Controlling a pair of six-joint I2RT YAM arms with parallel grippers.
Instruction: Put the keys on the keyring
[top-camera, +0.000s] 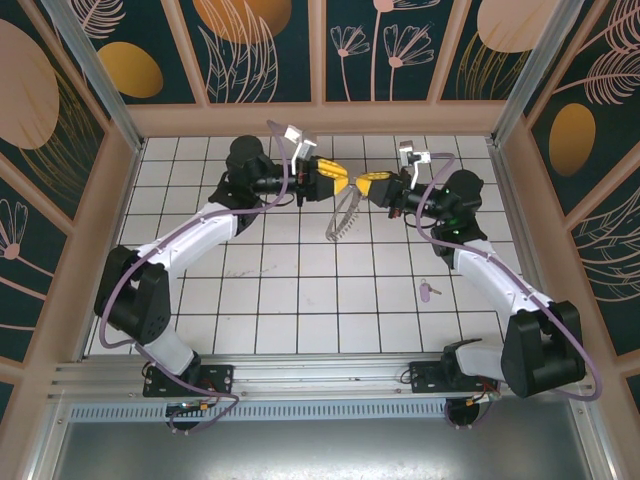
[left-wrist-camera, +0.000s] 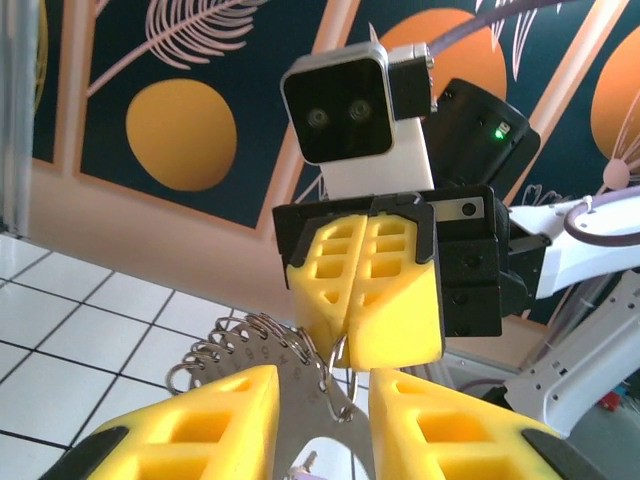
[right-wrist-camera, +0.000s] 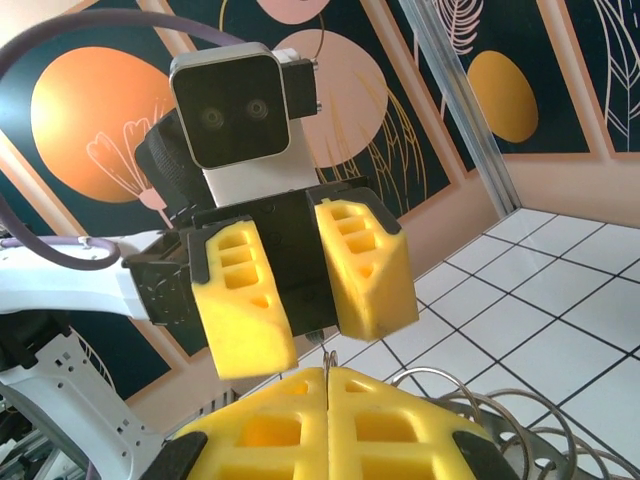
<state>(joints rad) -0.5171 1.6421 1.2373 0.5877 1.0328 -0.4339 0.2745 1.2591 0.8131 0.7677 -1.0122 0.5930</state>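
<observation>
Illumination is bright, even and diffuse, falling from overhead. In the top view the white tiled floor (top-camera: 300, 310) reads clean, with no burnt-out patches, and the arms cast only faint, soft-edged shadows on it. Wide-angle distortion tilts the frame posts (top-camera: 92, 80) outward toward the corners. In the left wrist view the left gripper (left-wrist-camera: 322, 378) at the bottom edge is soft, while the right gripper (left-wrist-camera: 348, 345) facing it is sharp. The keyring (left-wrist-camera: 290, 385) carries small glints. In the right wrist view the tiles at right are nearly washed out.
</observation>
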